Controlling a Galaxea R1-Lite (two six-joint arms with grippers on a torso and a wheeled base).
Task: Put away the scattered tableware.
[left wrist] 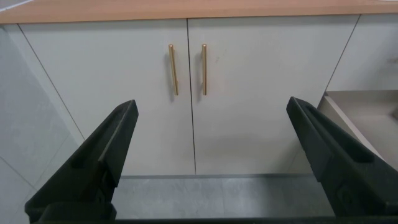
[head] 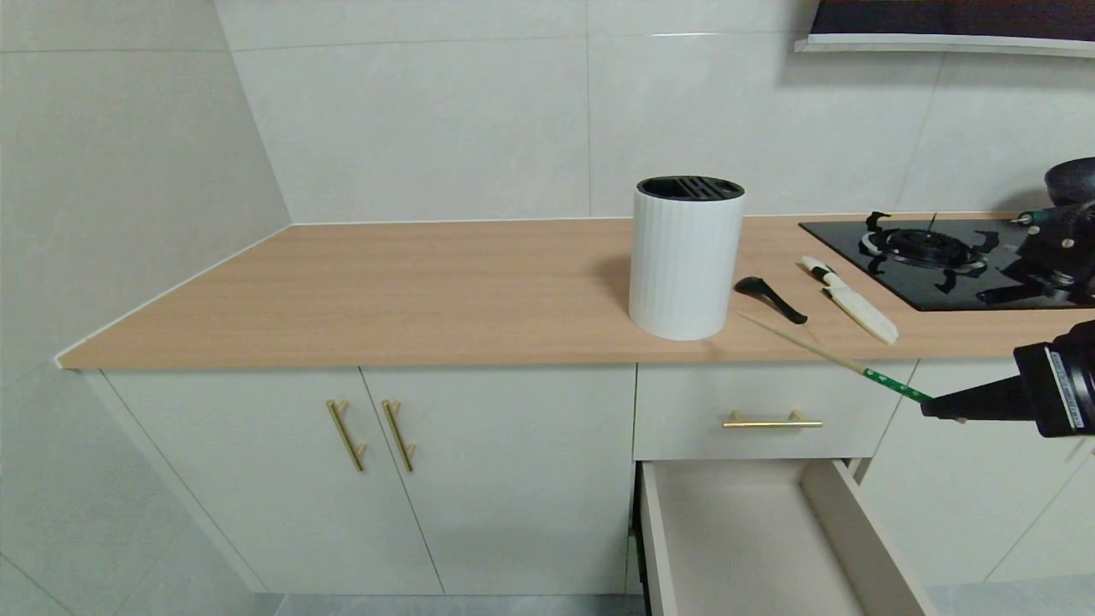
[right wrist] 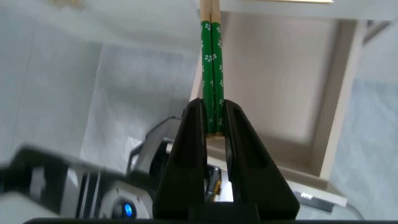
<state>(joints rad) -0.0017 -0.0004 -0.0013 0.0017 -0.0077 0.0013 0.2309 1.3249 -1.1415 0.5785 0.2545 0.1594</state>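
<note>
Right pincer (head: 929,409) pinches green-ended chopsticks (head: 813,346) by the open drawer (head: 744,530) — left pincer (left wrist: 211,106) spread.

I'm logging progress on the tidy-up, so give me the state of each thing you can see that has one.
right gripper, shut on the chopsticks
chopsticks, held by their green end
left gripper, open and empty
lower drawer, pulled open
upper drawer, shut
cabinet doors, shut
white holder, upright on the counter
white knife, lying on the counter
black utensil, lying on the counter

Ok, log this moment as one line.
right gripper shut on chopsticks | left gripper open | drawer open | knife, black utensil on counter
</note>
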